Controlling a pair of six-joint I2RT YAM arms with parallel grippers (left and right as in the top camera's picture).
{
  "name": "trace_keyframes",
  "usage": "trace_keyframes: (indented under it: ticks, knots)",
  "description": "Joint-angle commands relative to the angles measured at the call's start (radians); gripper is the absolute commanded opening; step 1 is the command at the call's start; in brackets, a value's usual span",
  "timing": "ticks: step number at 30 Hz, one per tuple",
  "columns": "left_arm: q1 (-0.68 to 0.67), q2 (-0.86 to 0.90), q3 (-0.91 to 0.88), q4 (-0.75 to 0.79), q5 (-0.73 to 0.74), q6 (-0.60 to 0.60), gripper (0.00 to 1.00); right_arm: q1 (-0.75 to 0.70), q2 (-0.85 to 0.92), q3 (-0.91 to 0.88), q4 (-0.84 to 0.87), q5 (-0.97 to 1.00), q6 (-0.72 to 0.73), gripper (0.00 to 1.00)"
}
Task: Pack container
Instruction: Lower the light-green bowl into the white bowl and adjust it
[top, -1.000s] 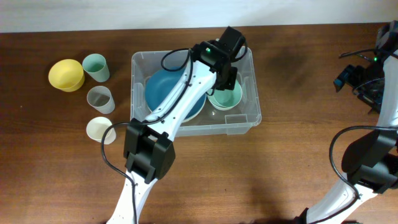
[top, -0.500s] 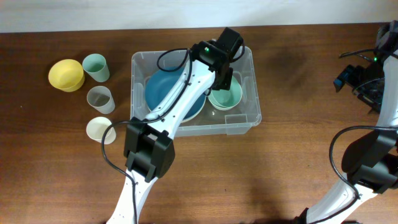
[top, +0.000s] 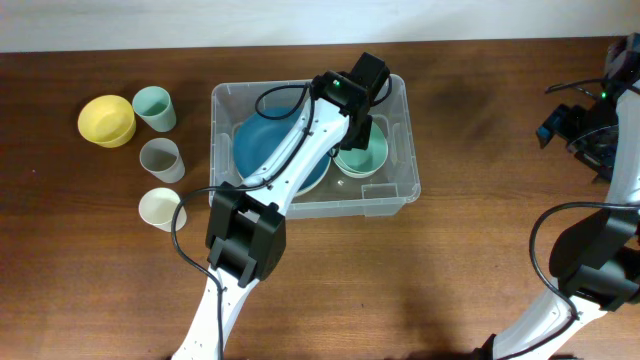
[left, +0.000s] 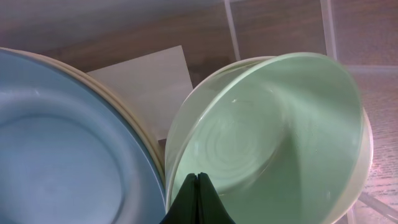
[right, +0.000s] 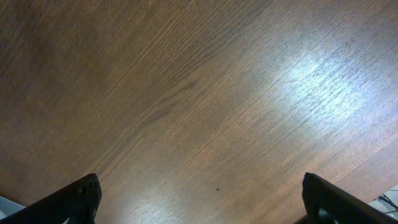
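Observation:
The clear container (top: 402, 190) stands in the middle of the table. Inside it lie a blue bowl (top: 262, 150) on the left and a pale green bowl (top: 366, 159) on the right. My left gripper (top: 358, 134) is inside the container, just over the green bowl. In the left wrist view its fingers (left: 198, 177) are pressed together with nothing between them, tips inside the green bowl (left: 273, 137), beside the blue bowl (left: 62, 155). The white label (left: 146, 84) shows on the base. My right gripper (right: 199, 193) is wide open over bare table at the far right (top: 560, 125).
Left of the container stand a yellow bowl (top: 106, 119), a pale green cup (top: 153, 107), a grey cup (top: 161, 158) and a cream cup (top: 160, 208). Wooden table runs between the container and the right arm.
My left arm has shifted slightly, its wrist a little lower over the green bowl. The bowls and the right arm have not moved.

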Motion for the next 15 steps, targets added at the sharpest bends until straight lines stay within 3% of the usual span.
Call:
trace_keyframes:
  ticks: [1,7,15]
  knots:
    - [0.01,0.003,0.054,0.006,-0.018,0.005,0.01,-0.003,0.002,-0.004,-0.001,0.016,0.008,0.99]
    - [0.01,0.003,0.163,-0.008,-0.047,0.036,0.01,-0.003,0.002,-0.004,0.0,0.016,0.008,0.99]
    - [0.011,0.003,0.164,-0.041,-0.078,0.035,0.01,-0.003,0.002,-0.004,-0.001,0.016,0.008,0.99]
